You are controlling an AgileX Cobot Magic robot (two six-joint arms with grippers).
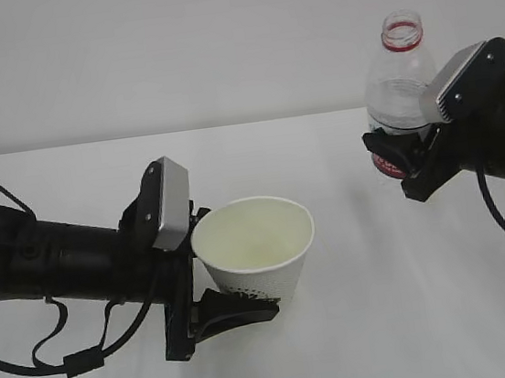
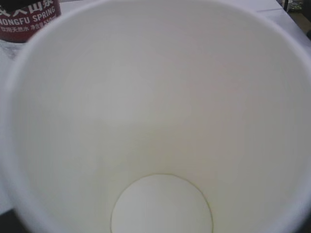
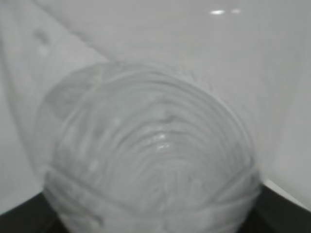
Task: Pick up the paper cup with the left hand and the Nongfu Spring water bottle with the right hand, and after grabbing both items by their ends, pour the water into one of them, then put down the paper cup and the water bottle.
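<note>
My left gripper [image 1: 239, 263] is shut on the paper cup [image 1: 257, 244], gripping its lower part from the side; the cup's mouth faces up and leans slightly toward the camera. In the left wrist view the cup's cream inside [image 2: 160, 121] fills the frame and hides the jaws. My right gripper [image 1: 396, 168] is shut on the Nongfu Spring water bottle [image 1: 397, 88] at its dark red label. The bottle stands upright with no cap on its red neck ring. Its ribbed body [image 3: 150, 160] fills the right wrist view. I cannot make out any water in the cup or the bottle.
A white table [image 1: 370, 322] lies under both arms, with a pale wall behind. The bottle's red label [image 2: 29, 17] shows past the cup's rim in the left wrist view. Loose black cables [image 1: 60, 346] hang under the left arm.
</note>
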